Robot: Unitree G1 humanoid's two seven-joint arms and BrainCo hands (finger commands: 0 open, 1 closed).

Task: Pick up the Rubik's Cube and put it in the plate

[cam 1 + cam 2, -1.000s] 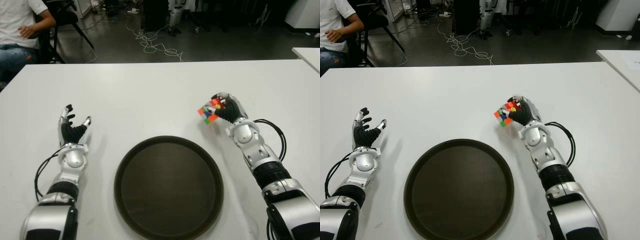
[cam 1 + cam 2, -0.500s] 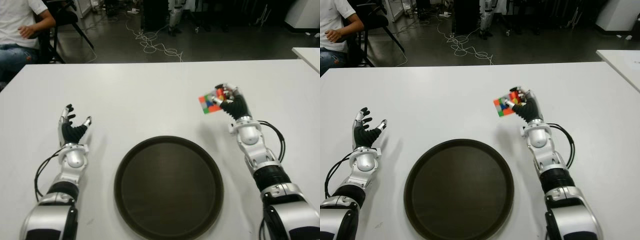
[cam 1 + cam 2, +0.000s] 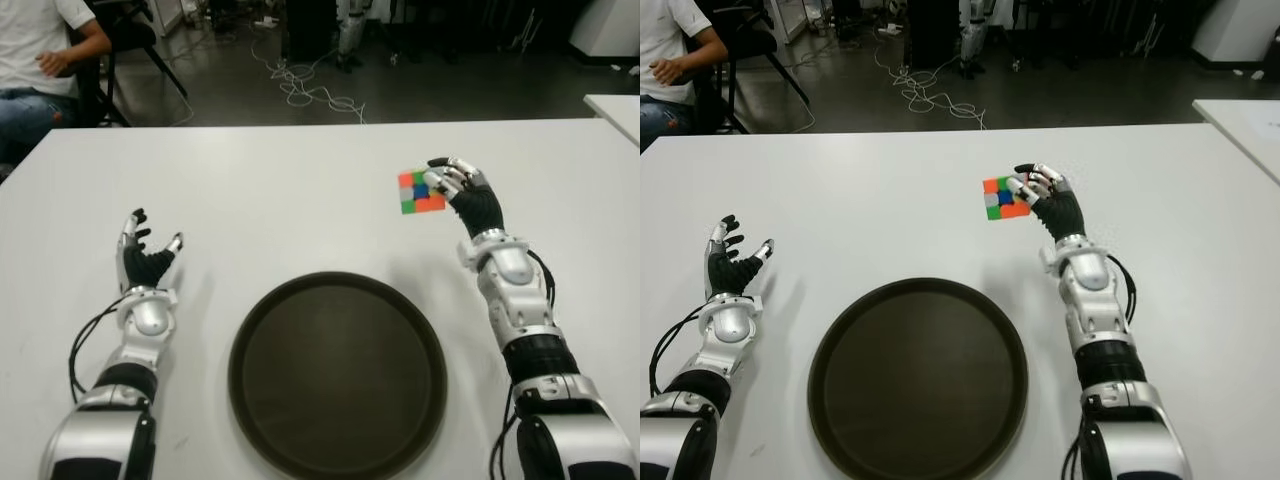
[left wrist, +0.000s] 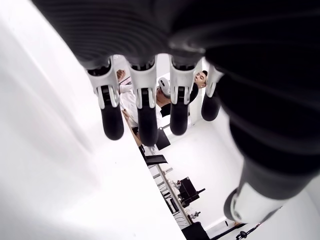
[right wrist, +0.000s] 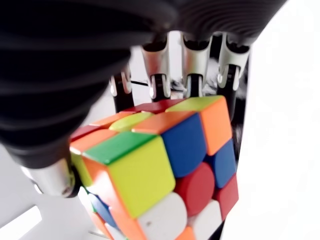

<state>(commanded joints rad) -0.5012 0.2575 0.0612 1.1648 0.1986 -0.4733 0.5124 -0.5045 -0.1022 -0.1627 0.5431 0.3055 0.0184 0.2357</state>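
The right hand (image 3: pixel 468 192) pinches the Rubik's Cube (image 3: pixel 421 192) between thumb and fingers (image 5: pixel 191 55); it seems light, rigid, smooth-faced. Left hand (image 3: pixel 146 258) fingers are spread, empty.

multicoloured rubik's cube (image 3: pixel 421 192), dark brown plate (image 3: pixel 337 375), white table (image 3: pixel 260 190)

Right hand (image 3: pixel 462 190) clenched, left hand (image 3: pixel 143 262) spread
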